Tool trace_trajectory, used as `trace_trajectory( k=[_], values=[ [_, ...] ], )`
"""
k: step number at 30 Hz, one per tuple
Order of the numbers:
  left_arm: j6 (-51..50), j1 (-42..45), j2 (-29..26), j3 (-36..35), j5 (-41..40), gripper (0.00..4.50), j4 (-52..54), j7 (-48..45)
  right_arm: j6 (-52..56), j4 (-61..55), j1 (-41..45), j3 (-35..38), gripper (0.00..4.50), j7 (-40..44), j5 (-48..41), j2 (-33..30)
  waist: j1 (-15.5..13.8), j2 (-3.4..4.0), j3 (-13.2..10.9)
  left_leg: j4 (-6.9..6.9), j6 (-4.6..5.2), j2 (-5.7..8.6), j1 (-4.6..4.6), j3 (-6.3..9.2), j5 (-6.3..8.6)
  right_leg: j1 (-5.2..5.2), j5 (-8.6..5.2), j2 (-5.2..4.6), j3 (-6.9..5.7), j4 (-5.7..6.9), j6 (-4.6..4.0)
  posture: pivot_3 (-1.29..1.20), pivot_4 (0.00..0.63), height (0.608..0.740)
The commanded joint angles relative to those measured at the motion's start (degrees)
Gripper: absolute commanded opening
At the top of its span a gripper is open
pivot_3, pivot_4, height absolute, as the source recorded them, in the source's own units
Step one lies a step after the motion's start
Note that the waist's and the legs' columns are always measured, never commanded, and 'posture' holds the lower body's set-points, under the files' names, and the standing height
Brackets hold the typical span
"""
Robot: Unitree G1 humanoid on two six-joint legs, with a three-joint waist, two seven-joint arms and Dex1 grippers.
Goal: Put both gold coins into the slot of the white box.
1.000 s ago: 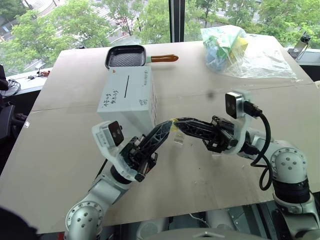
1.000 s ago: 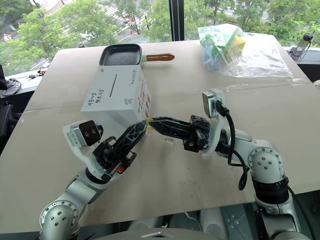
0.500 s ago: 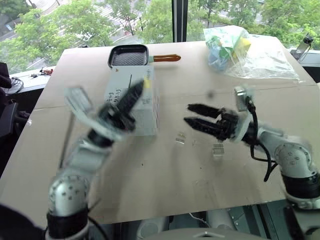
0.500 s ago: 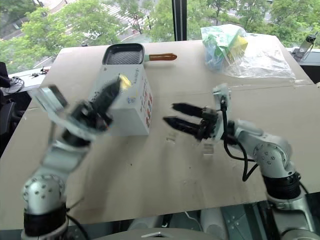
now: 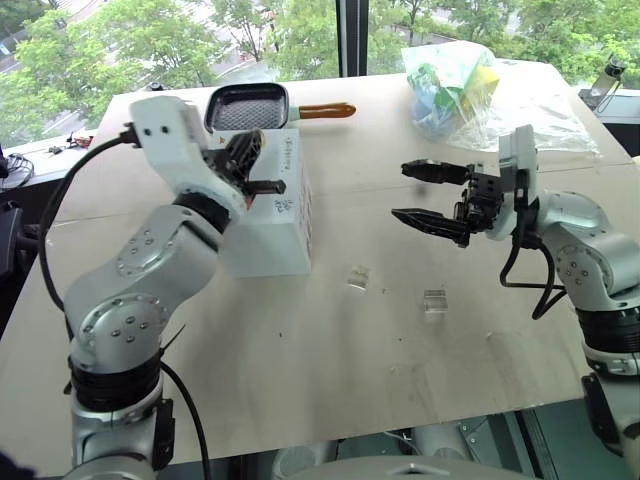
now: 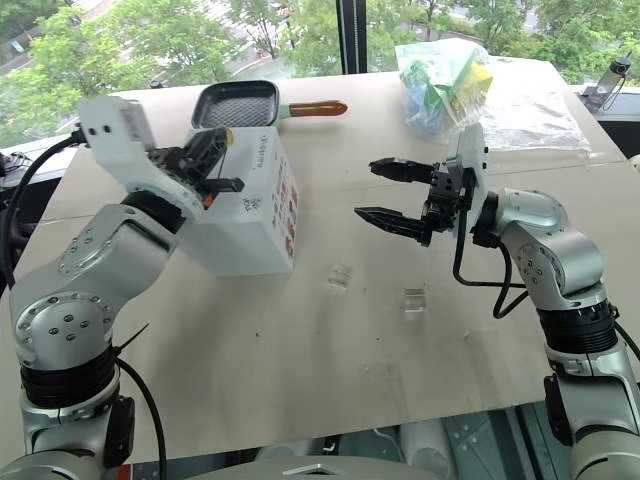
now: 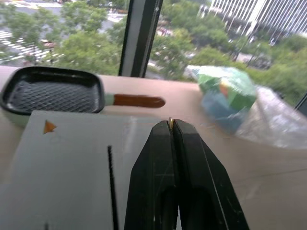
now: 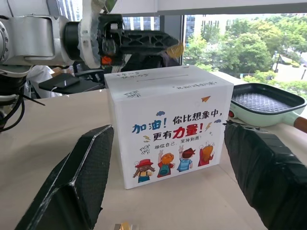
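Note:
The white box (image 5: 272,218) stands at the table's middle left, its black slot (image 7: 111,186) on top. My left gripper (image 8: 172,47) hovers just over the box top, shut on a gold coin (image 8: 176,49) pinched at its tips; in the left wrist view only the coin's thin edge (image 7: 170,121) shows, to the right of the slot. To the right of the box my right gripper (image 5: 400,190) hangs above the table, open and empty, pointing at the box. A small gold speck (image 8: 123,226) lies on the table below it; I cannot tell if it is the other coin.
A dark square pan (image 5: 248,108) with an orange handle sits behind the box. A plastic bag (image 5: 458,88) of colourful things lies at the back right. Two small clear blocks (image 5: 357,277) (image 5: 434,301) rest on the table in front of the right gripper.
The grippers met tip to tip beside the box; now the left one has risen over the box top with the coin. The right gripper has opened and drawn back to the right.

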State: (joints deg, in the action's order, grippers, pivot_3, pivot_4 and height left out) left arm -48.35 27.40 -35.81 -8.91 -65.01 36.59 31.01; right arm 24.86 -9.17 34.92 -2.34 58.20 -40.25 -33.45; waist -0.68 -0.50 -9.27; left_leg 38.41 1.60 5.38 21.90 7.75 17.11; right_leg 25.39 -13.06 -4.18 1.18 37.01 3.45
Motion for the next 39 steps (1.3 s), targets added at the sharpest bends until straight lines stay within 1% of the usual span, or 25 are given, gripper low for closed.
trace_trajectory(
  k=[1, 4, 10, 17, 21, 29, 36, 39],
  values=[
    [-5.8, 2.0, -0.4, 0.7, 0.6, 0.0, 2.5, 6.6, -1.1, 0.0, 2.5, 1.8, 3.91, 2.5, -0.2, 0.2, 0.0, 0.0, 0.0, 0.0, 0.0, 0.0, 0.0, 0.0, 0.0, 0.0, 0.0, 0.0, 0.0, 0.01, 0.0, 0.0, 0.15, 0.721],
    [-8.6, 2.8, 0.2, 0.3, 0.2, 0.0, 3.3, 9.6, -1.3, 1.0, 3.4, 1.8, 3.91, 3.5, 0.4, 0.2, 0.0, 0.0, 0.0, 0.0, 0.0, 0.0, -0.01, 0.01, 0.0, 0.03, 0.01, 0.01, 0.0, 0.08, 0.0, 0.0, 0.15, 0.721],
    [-11.8, 2.6, 0.9, 0.2, 1.7, 0.0, 6.0, 11.3, -1.7, 3.4, 4.2, 1.9, 3.91, 4.3, 2.2, 0.5, 0.0, 0.0, 0.0, 0.02, -0.01, 0.0, 0.0, -0.14, 0.0, 0.17, 0.01, 0.0, 0.14, 0.27, 0.0, 0.0, 0.15, 0.721],
    [-13.4, 0.1, 2.4, 2.2, 8.2, 0.0, 8.8, 10.4, -2.0, 4.4, 3.8, 2.7, 3.91, 4.6, 2.9, 1.1, 0.0, 0.0, 0.0, 0.15, -0.02, 0.01, -0.04, -0.24, -0.01, 0.2, 0.0, 0.0, 0.25, 0.57, 0.0, 0.0, 0.15, 0.721],
    [-15.7, 0.0, 1.5, 3.3, 12.5, 0.0, 9.2, 8.4, -2.0, 4.2, 3.4, 2.7, 3.91, 4.6, 3.3, 1.3, 0.0, -0.01, 0.0, 0.29, -0.02, 0.02, -0.05, -0.28, 0.0, 0.2, 0.01, 0.0, 0.29, 0.77, 0.0, 0.0, 0.15, 0.721],
    [-18.7, -0.1, 5.4, 2.4, 18.4, 0.0, 9.7, 6.3, -2.2, 4.2, 3.0, 3.0, 3.91, 4.8, 3.6, 1.1, 0.0, -0.01, 0.0, 0.59, -0.02, 0.04, -0.01, -0.28, 0.0, 0.19, 0.01, 0.0, 0.29, 0.93, -0.01, 0.0, 0.15, 0.721],
    [-20.8, -1.4, 11.2, 2.3, 21.3, 0.0, 9.0, 2.9, -2.4, 4.2, 3.1, 3.1, 3.91, 4.8, 3.8, 1.3, -0.1, -0.02, 0.0, 0.69, -0.03, 0.05, -0.01, -0.29, 0.0, 0.17, 0.03, 0.0, 0.28, 0.98, -0.02, 0.0, 0.15, 0.721],
    [-20.9, -2.1, 13.8, 1.0, 21.4, 0.0, 9.0, 0.8, -2.4, 4.2, 3.0, 3.1, 3.91, 4.8, 3.9, 1.4, -0.1, -0.02, 0.1, 0.72, -0.02, 0.06, -0.01, -0.3, 0.0, 0.16, 0.05, -0.01, 0.29, 0.99, -0.02, 0.0, 0.15, 0.721]
  ],
)
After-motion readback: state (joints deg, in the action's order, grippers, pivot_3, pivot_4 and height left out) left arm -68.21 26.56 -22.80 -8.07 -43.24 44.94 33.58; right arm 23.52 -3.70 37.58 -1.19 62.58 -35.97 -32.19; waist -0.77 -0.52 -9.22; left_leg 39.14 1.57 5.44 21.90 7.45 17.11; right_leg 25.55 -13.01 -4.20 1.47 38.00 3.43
